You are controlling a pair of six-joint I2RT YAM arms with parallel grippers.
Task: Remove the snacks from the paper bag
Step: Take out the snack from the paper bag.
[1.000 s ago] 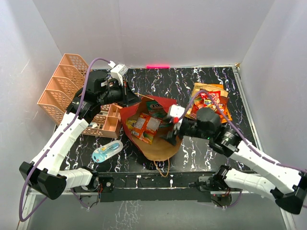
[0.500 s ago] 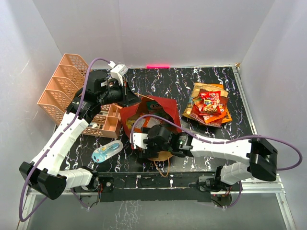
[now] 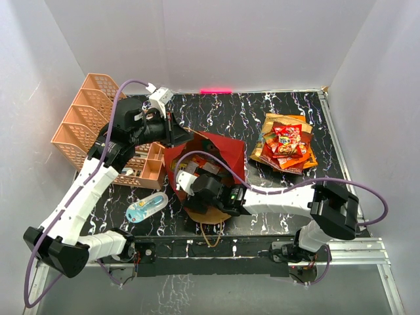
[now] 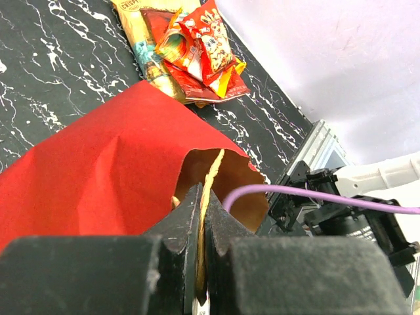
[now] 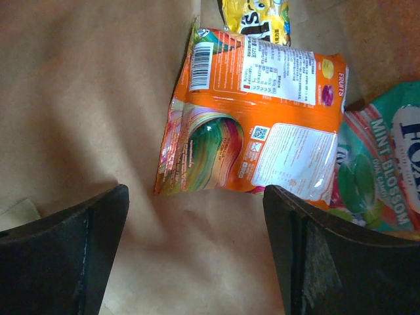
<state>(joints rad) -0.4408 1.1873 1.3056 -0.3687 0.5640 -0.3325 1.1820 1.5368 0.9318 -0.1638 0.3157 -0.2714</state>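
Left arm (image 3: 82, 193) and right arm (image 3: 282, 197): white links, black joints, black bases (image 3: 134, 250) at near edge. Purple cable (image 3: 136, 81) loops along each. Fingers (image 5: 62, 246) matte black, wedge-shaped.

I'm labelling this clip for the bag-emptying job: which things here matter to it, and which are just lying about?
Job: paper bag, handle pinched by the left gripper; orange candy pack, teal mint pack and yellow M&M's pack inside it; open right gripper; snack pile already out.
Lying about: pink basket organizer; blue-white blister pack.
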